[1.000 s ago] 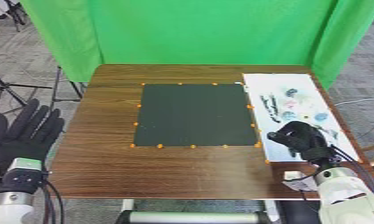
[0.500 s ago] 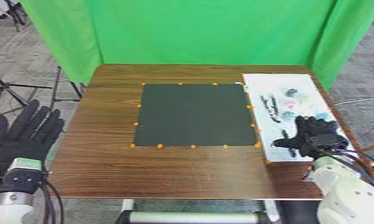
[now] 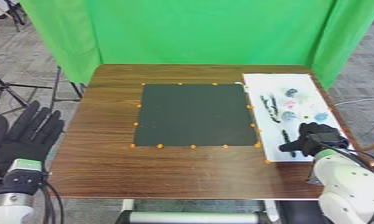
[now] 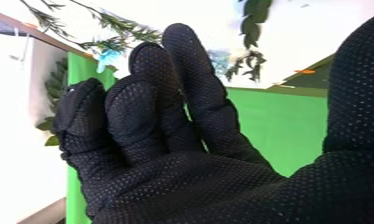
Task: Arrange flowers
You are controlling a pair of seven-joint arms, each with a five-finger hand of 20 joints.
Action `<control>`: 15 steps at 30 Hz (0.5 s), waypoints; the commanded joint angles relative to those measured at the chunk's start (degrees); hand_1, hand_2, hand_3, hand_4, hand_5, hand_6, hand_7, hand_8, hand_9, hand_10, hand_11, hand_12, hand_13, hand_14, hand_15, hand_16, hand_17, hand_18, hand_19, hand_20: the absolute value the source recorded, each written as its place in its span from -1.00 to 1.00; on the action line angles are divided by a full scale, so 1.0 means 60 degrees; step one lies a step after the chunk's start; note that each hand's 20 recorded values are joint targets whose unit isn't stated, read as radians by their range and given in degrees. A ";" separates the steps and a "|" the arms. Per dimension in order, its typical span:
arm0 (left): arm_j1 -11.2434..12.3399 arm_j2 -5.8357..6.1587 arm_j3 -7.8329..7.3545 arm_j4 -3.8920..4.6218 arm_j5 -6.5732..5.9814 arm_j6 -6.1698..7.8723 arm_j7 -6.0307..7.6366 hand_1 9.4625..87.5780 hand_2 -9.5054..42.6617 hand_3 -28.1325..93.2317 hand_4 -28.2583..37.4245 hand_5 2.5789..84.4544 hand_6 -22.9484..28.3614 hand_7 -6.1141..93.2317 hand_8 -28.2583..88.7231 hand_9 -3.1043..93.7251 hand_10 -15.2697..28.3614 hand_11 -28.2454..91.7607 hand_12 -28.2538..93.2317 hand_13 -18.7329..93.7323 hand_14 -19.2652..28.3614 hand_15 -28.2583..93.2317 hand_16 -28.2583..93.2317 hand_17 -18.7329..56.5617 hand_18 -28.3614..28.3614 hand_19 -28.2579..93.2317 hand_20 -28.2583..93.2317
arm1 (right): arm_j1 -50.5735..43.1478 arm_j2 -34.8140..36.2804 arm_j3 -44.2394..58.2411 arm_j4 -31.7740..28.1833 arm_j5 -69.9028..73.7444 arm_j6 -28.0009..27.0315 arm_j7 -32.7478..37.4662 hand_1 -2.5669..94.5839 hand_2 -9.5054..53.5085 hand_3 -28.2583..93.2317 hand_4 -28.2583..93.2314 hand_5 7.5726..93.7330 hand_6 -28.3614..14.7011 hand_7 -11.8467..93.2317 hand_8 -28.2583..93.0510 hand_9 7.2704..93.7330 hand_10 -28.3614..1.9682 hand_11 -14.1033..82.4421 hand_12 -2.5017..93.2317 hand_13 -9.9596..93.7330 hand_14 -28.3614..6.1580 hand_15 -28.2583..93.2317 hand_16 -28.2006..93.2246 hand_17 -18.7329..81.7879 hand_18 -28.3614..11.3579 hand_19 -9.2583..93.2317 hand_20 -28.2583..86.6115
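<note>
Fingers of right hand [image 3: 320,137] extend, loosely open, over white board [image 3: 262,82] bearing leafy sprigs [image 3: 270,107]; left hand [image 3: 22,140] spreads fingers straight beside brown table [image 3: 103,165].

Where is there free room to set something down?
Bare wood of the brown table borders the square black mat on its left and near sides; the mat is free too. Crowded: the white rectangular surface at right, with dark green leafy stems, pale flowers and the black-gloved right hand.

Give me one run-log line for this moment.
right hand: open, over white board | left hand: open, left of table | flowers: on white board, beyond right hand
</note>
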 commanded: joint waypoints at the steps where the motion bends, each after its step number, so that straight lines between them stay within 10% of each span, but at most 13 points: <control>1: 0.0111 -0.0058 0.0038 -0.0072 -0.0092 0.0120 -0.0018 -0.50 -0.55 0.63 -1.00 -0.17 0.14 -0.54 -0.68 -0.27 0.37 -0.23 -0.35 -0.25 0.40 0.00 -0.69 -0.51 0.28 -0.10 -0.43 | 0.0603 -0.0097 -0.0434 0.0701 -0.0022 -0.0710 -0.0259 -0.50 -1.00 0.52 -1.00 0.01 -0.09 0.16 -0.78 0.05 -0.66 0.46 0.04 0.12 -0.78 0.75 0.33 -0.05 -0.96 0.83 0.35; 15: 0.0063 -0.0083 0.0063 -0.0063 -0.0081 0.0120 -0.0086 -0.50 -0.55 0.62 -1.00 -0.16 0.15 -0.54 -0.68 -0.27 0.37 -0.22 -0.34 -0.25 0.41 0.01 -0.69 -0.51 0.28 -0.10 -0.43 | 0.1446 -0.0307 -0.1486 0.1308 0.0930 -0.2466 -0.0463 -0.26 -1.00 0.67 -0.99 0.26 0.11 0.05 -0.73 0.29 -0.34 0.42 -0.04 0.31 -0.55 0.70 0.28 0.02 -0.90 0.86 0.33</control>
